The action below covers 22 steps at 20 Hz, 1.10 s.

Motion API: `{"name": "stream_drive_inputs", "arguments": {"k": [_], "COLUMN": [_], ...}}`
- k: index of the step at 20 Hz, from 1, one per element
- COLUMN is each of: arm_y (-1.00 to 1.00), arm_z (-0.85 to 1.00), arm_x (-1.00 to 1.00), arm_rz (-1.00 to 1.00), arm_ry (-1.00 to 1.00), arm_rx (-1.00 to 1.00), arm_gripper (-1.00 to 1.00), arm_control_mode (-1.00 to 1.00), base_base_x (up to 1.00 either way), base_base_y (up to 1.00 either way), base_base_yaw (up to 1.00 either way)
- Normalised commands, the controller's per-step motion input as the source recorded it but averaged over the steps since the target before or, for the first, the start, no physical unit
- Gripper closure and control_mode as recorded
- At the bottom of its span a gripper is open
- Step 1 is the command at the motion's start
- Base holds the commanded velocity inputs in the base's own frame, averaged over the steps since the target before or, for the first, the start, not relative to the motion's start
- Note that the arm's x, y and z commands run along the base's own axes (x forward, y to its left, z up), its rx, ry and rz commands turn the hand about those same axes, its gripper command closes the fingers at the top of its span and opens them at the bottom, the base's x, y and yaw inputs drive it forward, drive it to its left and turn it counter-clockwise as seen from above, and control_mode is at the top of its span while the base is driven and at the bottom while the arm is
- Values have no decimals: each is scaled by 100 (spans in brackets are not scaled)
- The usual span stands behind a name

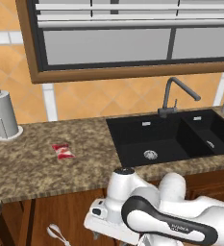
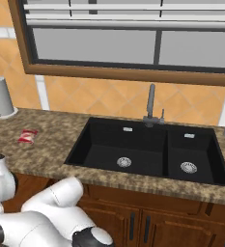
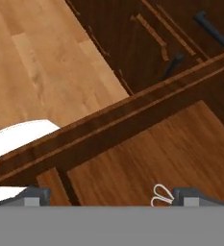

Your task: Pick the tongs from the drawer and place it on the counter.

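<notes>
You are looking at an early stage: the tongs are lying on the floor of the open drawer, below the front edge of the table, and nothing is resting on the table yet except a red-and-white packet, a paper towel holder and a soap dispenser. The end effector is hovering over the drawer with its fingers apart and holding nothing, the tongs' loops showing between them beside the right fingertip. By my reading, you are still facing the whole grasp, lift and placing.

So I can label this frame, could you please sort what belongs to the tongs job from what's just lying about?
Job: tongs; drawer; counter; gripper.
Lying about: red-and-white packet; paper towel holder; sink; faucet.
</notes>
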Motion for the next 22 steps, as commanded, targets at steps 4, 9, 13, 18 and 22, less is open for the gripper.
{"name": "stream_drive_inputs", "arguments": {"k": [4,9,13,18,22], "arm_y": [89,24,16,18,4], "arm_z": [0,-17,-72,-56,-60], "arm_x": [86,26,-1,4,18], "arm_rz": [40,18,29,23,20], "arm_ry": [-7,-5,-15,-14,-13], "arm_rx": [-7,-3,0,0,6], "arm_gripper": [-100,-100,-100,-100,-100], "arm_control_mode": [-100,-100,-100,-100,-100], "base_base_x": [0,0,0,0,0], "base_base_y": [0,0,0,0,0], "base_base_yaw": [0,0,0,0,0]}}
